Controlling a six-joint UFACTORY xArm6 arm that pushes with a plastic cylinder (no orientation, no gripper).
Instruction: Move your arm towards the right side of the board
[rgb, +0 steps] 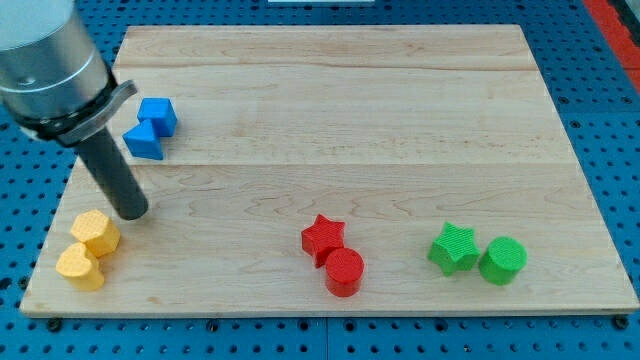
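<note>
My tip (132, 210) rests on the wooden board (340, 110) at the view's left. It is just above and right of two yellow blocks, a hexagon (96, 232) and a heart (79, 266). It is below two blue blocks, a cube (157, 114) and a wedge-like one (143, 140). A red star (323, 237) and a red cylinder (344, 271) sit at the bottom middle. A green star (453, 248) and a green cylinder (502, 260) sit at the bottom right.
The arm's grey body (50, 60) covers part of the board's left edge. A blue pegboard table (600, 120) surrounds the board.
</note>
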